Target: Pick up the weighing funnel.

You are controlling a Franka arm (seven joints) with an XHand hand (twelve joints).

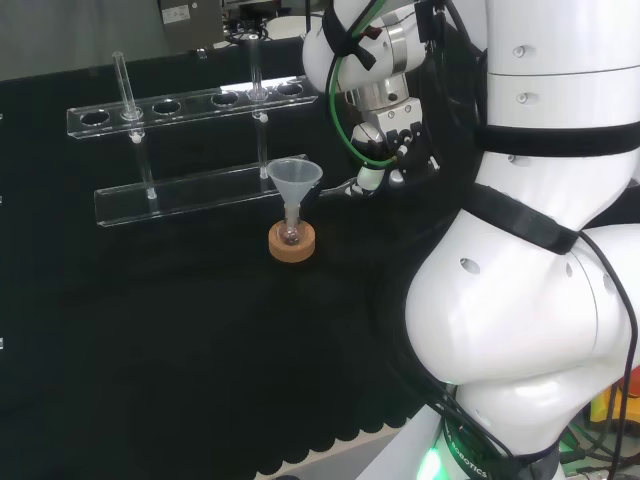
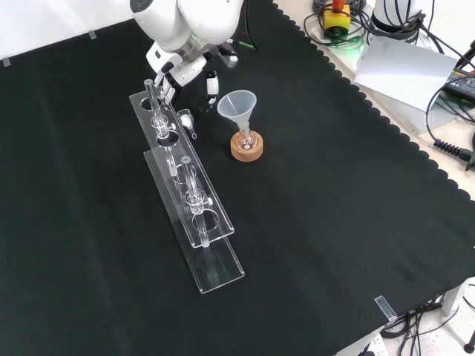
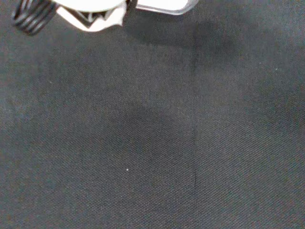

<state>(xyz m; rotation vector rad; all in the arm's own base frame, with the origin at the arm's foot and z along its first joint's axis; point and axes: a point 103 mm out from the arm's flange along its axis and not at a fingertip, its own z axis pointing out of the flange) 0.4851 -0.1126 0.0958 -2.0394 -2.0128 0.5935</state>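
Note:
The weighing funnel (image 2: 186, 119), a small clear scoop with a short stem, lies on the black cloth beside the rack's far end. In the head view the weighing funnel (image 1: 343, 187) is a faint clear piece just left of the hand's lowest fingertip. The black and white hand (image 1: 392, 148) hangs over the cloth with its fingers pointing down and relaxed, nothing between them. From the front, the hand (image 2: 187, 71) is just beyond the weighing funnel. A white part of the hand (image 3: 90, 10) shows in the wrist view above bare cloth.
A clear two-tier tube rack (image 1: 180, 195) with two glass tubes stands left of the hand; in the front view the rack (image 2: 194, 215) runs down the cloth. The big funnel (image 1: 294, 180) stands in a small flask on a cork ring (image 1: 292, 243), near the weighing funnel.

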